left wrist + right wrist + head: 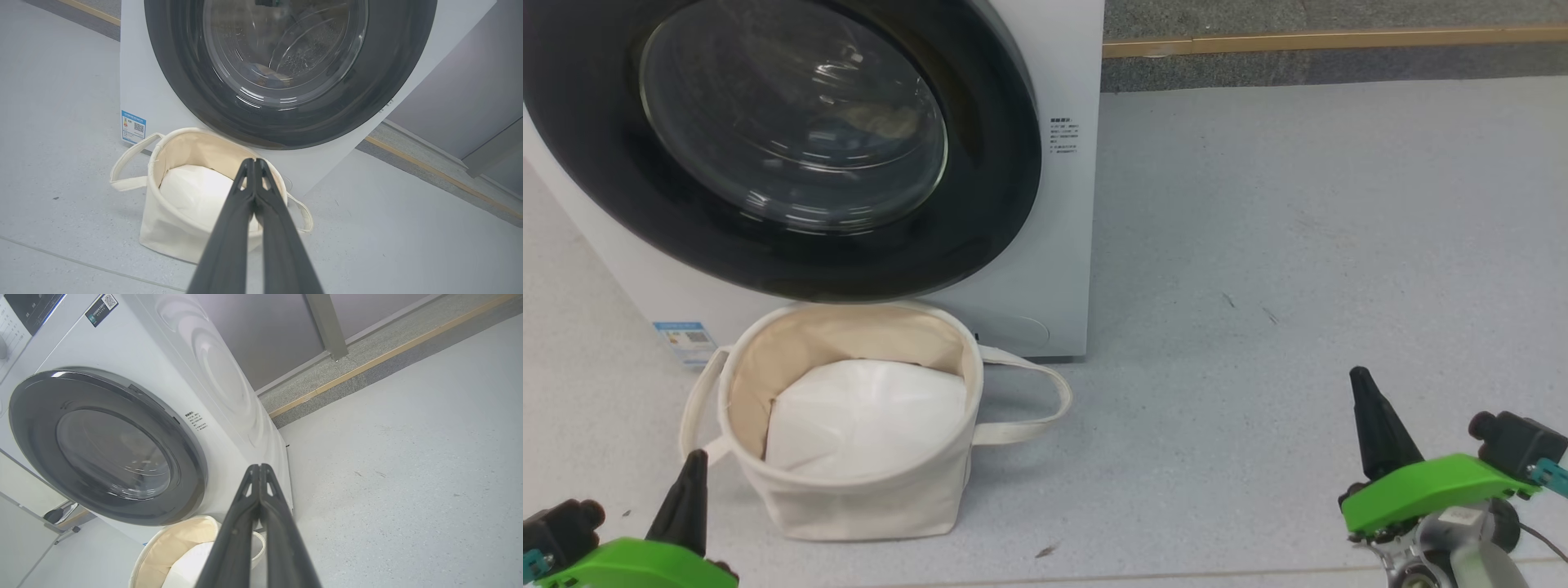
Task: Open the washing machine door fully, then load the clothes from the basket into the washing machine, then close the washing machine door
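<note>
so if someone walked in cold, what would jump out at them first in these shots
The big glossy black washing machine door with its bulging glass centre dominates the upper left of the head view, shut against the white washing machine. Right in front on the grey floor stands the off-white basket, with a white pad inside. The left gripper and right gripper sit low at the bottom corners, fingers pressed together.

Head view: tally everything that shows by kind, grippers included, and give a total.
Big white front-loading washing machine: 1
Round black-rimmed glass washing machine door: 1
Round off-white canvas basket: 1
Flat white liner pad: 1
Small blue label sticker: 1
Green grippers with shut dark fingers: 2 (left gripper, right gripper)
Total: 7
</note>
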`<state>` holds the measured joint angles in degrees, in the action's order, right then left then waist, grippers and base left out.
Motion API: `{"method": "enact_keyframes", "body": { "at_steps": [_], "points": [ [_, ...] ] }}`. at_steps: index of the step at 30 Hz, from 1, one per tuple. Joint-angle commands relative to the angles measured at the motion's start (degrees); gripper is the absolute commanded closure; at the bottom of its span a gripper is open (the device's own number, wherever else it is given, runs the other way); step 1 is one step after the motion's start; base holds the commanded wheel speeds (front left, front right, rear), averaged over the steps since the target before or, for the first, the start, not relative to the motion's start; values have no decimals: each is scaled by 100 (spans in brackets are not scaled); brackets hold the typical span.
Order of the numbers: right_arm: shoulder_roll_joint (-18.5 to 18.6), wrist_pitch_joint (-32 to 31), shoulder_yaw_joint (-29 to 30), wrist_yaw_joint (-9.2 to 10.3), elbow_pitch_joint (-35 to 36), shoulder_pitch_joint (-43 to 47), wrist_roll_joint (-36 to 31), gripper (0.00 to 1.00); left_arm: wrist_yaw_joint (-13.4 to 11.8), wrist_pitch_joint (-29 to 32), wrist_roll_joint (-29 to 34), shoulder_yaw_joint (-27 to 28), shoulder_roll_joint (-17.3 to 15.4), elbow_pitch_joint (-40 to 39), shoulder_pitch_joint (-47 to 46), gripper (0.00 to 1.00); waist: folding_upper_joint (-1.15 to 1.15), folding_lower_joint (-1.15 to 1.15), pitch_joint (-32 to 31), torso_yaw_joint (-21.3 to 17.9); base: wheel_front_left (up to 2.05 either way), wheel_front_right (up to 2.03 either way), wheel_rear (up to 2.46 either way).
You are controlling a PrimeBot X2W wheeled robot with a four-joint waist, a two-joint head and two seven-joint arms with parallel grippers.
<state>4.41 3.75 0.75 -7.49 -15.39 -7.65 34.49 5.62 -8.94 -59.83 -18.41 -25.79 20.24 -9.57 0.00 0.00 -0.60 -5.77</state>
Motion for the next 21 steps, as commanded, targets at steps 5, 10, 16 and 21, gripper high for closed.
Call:
{"method": "enact_keyframes", "body": {
  "at_steps": [5,10,16,21],
  "points": [
    [28,-70,32,0,196,-161,366,100,49,89,-210,306,-13,-180,-149,100,0,0,4,29,0,0,0],
    [18,-125,64,0,193,-144,674,100,57,167,-388,424,113,-206,-120,100,0,0,8,61,0,0,0],
    [6,-190,101,0,189,-123,1043,100,67,260,-601,566,266,-236,-86,100,0,0,13,98,0,0,0],
    [-5,-245,133,0,185,-105,1350,100,74,339,-778,685,393,-261,-58,100,0,0,18,129,0,0,0]
  ]
}}
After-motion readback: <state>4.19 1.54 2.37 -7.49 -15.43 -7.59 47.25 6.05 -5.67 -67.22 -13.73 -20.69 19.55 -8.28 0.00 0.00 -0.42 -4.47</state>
